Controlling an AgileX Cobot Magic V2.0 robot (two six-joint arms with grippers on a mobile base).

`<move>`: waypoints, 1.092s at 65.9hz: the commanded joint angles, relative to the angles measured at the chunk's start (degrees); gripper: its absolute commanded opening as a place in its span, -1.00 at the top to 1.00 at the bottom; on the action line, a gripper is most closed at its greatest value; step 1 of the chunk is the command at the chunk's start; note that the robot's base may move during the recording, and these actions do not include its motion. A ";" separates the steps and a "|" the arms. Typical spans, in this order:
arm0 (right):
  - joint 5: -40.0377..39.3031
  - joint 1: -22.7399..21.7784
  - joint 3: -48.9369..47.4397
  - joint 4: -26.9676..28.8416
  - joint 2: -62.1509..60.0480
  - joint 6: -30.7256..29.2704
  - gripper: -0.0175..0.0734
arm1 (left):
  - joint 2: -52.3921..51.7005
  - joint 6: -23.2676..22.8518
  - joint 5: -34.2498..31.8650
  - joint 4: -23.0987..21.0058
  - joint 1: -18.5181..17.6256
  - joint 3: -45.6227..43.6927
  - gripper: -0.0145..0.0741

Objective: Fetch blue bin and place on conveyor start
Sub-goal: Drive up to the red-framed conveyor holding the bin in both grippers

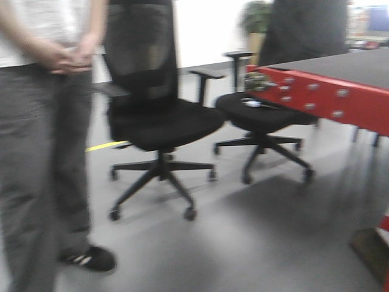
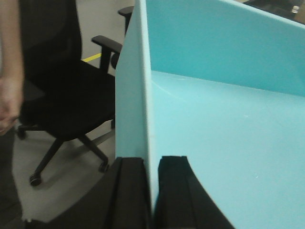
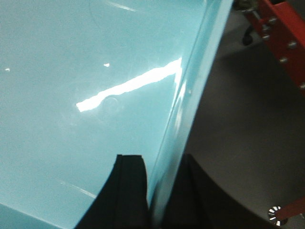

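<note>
The robot is working through the carrying step, by the look of it. The blue bin [image 2: 228, 119] is hanging between both arms, clear of the floor and not yet on the conveyor start [image 1: 358, 64]. The conveyor's dark belt and red frame [image 1: 328, 100] are showing at the right of the front view, well apart from the robot.

The next move is likely calling for a swing rightward toward the belt. That means steering clear of the two black office chairs [image 1: 161, 121] and the standing person [image 1: 42, 121], then raising the bin evenly above the red frame before lowering it.

The left gripper [image 2: 151, 161] is pinching the bin's left wall — one black finger outside, one inside, the jaws narrowed to the thickness of the plastic. The right gripper [image 3: 159, 162] is clamping the opposite wall in the same way, with the red frame showing beyond it at the upper right. Neither grip should be loosening until the bin's base is resting flat on the belt — a one-sided release could be tipping it.
</note>
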 commanded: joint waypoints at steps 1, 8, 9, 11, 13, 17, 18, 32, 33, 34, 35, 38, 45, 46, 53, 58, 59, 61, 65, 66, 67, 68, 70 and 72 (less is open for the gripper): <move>-0.88 -0.18 -0.47 -1.81 -0.40 -2.07 0.95 | -0.71 0.22 -4.09 0.12 0.07 -0.66 0.92; -0.88 -0.18 -0.47 -1.81 -0.40 -2.07 0.95 | -0.71 0.22 -4.09 0.12 0.07 -0.66 0.92; -0.88 -0.18 -0.47 -1.81 -0.40 -2.07 0.95 | -0.71 0.22 -4.09 0.12 0.07 -0.66 0.92; -0.88 -0.18 -0.47 -1.81 -0.40 -2.07 0.95 | -0.71 0.22 -4.09 0.12 0.07 -0.66 0.92; -0.88 -0.18 -0.47 -1.81 -0.40 -2.07 0.95 | -0.71 0.22 -4.09 0.12 0.07 -0.66 0.92; -0.88 -0.18 -0.47 -1.81 -0.40 -2.07 0.95 | -0.71 0.22 -4.09 0.12 0.07 -0.66 0.92; -0.88 -0.18 -0.47 -1.81 -0.40 -2.07 0.95 | -0.71 0.22 -4.09 0.12 0.07 -0.66 0.92; -0.88 -0.18 -0.47 -1.81 -0.40 -2.07 0.95 | -0.71 0.22 -4.09 0.12 0.07 -0.66 0.92; -0.88 -0.18 -0.47 -1.81 -0.40 -2.07 0.95 | -0.71 0.22 -4.09 0.12 0.07 -0.66 0.92; -0.88 -0.18 -0.47 -1.81 -0.40 -2.07 0.95 | -0.71 0.22 -4.09 0.12 0.07 -0.66 0.92; -0.88 -0.18 -0.47 -1.81 -0.40 -2.07 0.95 | -0.71 0.22 -4.09 0.12 0.07 -0.66 0.92; -0.88 -0.18 -0.47 -1.81 -0.40 -2.07 0.95 | -0.71 0.22 -4.09 0.12 0.07 -0.66 0.92; -0.88 -0.18 -0.47 -1.81 -0.40 -2.07 0.95 | -0.71 0.22 -4.09 0.12 0.07 -0.66 0.92; -0.88 -0.18 -0.47 -1.81 -0.40 -2.07 0.95 | -0.71 0.22 -4.09 0.12 0.07 -0.66 0.92; -0.88 -0.18 -0.47 -1.81 -0.40 -2.07 0.95 | -0.71 0.22 -4.09 0.12 0.07 -0.66 0.92; -0.88 -0.18 -0.47 -1.81 -0.40 -2.07 0.95 | -0.71 0.22 -4.09 0.12 0.07 -0.66 0.92; -0.88 -0.18 -0.47 -1.81 -0.40 -2.07 0.95 | -0.71 0.22 -4.09 0.12 0.07 -0.66 0.92; -0.88 -0.18 -0.47 -1.81 -0.40 -2.07 0.95 | -0.71 0.22 -4.09 0.12 0.07 -0.66 0.92; -0.88 -0.18 -0.47 -1.81 -0.40 -2.07 0.95 | -0.71 0.22 -4.09 0.12 0.07 -0.66 0.92; -0.88 -0.18 -0.47 -1.81 -0.40 -2.07 0.95 | -0.71 0.22 -4.09 0.12 0.07 -0.66 0.92; -0.88 -0.18 -0.47 -1.81 -0.40 -2.07 0.95 | -0.71 0.22 -4.09 0.12 0.07 -0.66 0.92; -0.88 -0.18 -0.47 -1.81 -0.40 -2.07 0.95 | -0.71 0.22 -4.09 0.12 0.07 -0.66 0.92; -0.88 -0.18 -0.47 -1.81 -0.40 -2.07 0.95 | -0.71 0.22 -4.09 0.12 0.07 -0.66 0.92; -0.88 -0.18 -0.47 -1.81 -0.40 -2.07 0.95 | -0.71 0.22 -4.09 0.12 0.07 -0.66 0.92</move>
